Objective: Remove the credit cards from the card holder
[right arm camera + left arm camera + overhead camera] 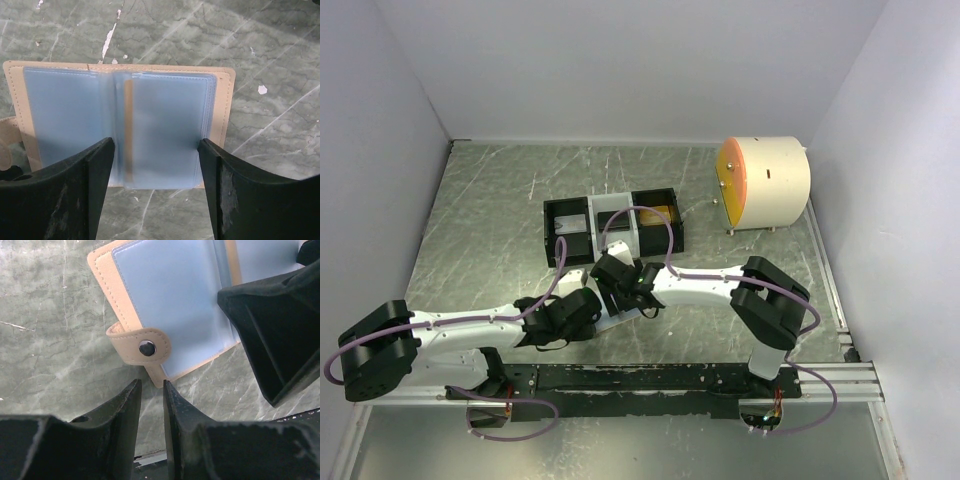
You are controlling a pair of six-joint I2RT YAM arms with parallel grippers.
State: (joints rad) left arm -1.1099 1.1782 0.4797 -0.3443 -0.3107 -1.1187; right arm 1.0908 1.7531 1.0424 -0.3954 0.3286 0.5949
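Note:
The card holder point(120, 125) lies open and flat on the table, with a tan outer face and pale blue sleeves. Its snap strap point(142, 346) shows in the left wrist view. My right gripper point(156, 142) is open, its fingers straddling the right-hand sleeve from just above. My left gripper point(151, 385) has only a narrow gap between its fingers, with nothing in it, and its tips sit just off the holder's near corner. No card shows plainly in the sleeves. In the top view both grippers point(595, 305) point(628, 288) meet over the holder point(612, 322), which is mostly hidden. A gold card point(657, 213) lies in the tray.
A three-compartment black-and-white tray point(590, 232) stands just behind the grippers. A cream cylinder with an orange face point(760, 180) stands at the back right. White walls close in the table on three sides. A black rail point(650, 378) runs along the near edge.

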